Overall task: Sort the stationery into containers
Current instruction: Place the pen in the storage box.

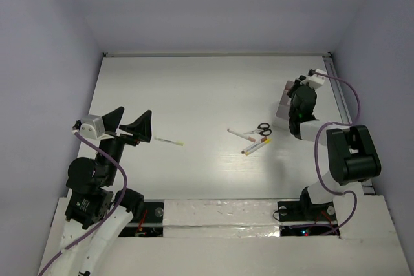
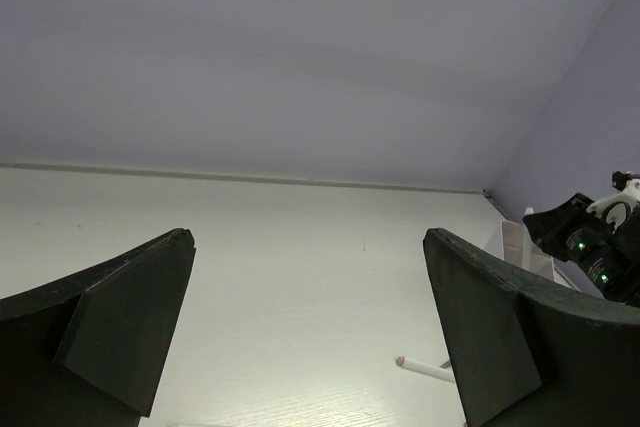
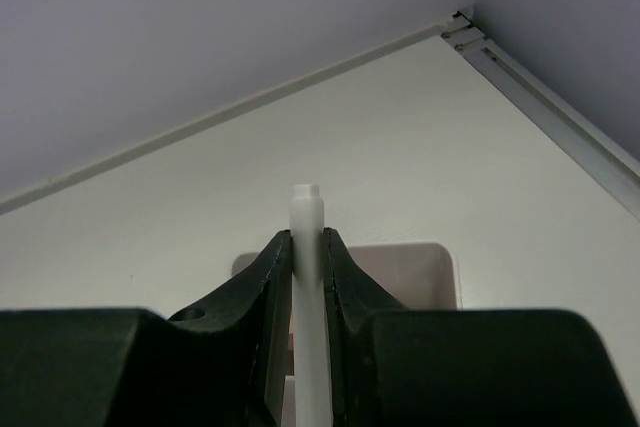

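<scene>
Right wrist: my right tool (image 3: 307, 247) pinches a white pen (image 3: 306, 209); left tool (image 2: 308, 247) wide. Likely light, stiff, slick; grip near its upper end.

The pen (image 3: 306, 287) in my right gripper (image 3: 305, 247) sits over the cup (image 3: 425, 277), I think; scissors (image 1: 264, 127), pens (image 1: 256, 147) lie left, stick (image 1: 169, 140) farther left.

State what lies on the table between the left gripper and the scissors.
In the top view: a thin yellow-tipped stick close to the left gripper, then bare table, then a short white pen beside the scissors.
</scene>
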{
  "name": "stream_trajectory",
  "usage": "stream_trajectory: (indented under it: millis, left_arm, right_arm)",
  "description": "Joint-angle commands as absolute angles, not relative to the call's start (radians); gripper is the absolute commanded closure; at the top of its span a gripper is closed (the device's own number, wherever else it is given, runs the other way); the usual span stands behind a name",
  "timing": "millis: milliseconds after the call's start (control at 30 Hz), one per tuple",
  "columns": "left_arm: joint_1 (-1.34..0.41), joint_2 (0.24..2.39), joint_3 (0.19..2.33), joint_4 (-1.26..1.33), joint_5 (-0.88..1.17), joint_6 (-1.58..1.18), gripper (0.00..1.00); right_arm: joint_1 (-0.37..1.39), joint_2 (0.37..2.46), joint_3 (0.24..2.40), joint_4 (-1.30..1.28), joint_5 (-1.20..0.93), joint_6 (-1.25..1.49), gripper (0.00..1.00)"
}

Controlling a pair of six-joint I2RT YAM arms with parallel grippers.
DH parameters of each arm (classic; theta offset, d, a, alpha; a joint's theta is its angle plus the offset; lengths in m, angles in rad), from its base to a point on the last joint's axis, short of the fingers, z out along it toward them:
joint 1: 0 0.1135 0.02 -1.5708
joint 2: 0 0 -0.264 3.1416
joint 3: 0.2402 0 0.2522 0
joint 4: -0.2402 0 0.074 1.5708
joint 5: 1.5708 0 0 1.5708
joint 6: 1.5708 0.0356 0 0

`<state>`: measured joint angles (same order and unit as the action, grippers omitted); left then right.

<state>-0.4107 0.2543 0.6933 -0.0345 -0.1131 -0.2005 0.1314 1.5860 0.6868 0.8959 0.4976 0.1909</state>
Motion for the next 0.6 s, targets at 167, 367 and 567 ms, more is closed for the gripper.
stream_trajectory:
  millis: [167,367,567]
  left_arm:
    - [-0.407,0.258,0.686,0.011,-0.107,-0.201,0.01]
    - [-0.407,0.253,0.686,0.009,-0.110,-0.201,0.01]
    - [-0.407,0.253,0.684,0.011,-0.109,-0.202,0.01]
  right_arm:
    - [0.129,1.565,0.647,1.028,0.546,0.227,0.91]
    - [0.129,1.568,0.647,1.020,0.534,0.219,0.76]
    - [0.129,1.536,0.643,1.003,0.483,0.219,0.54]
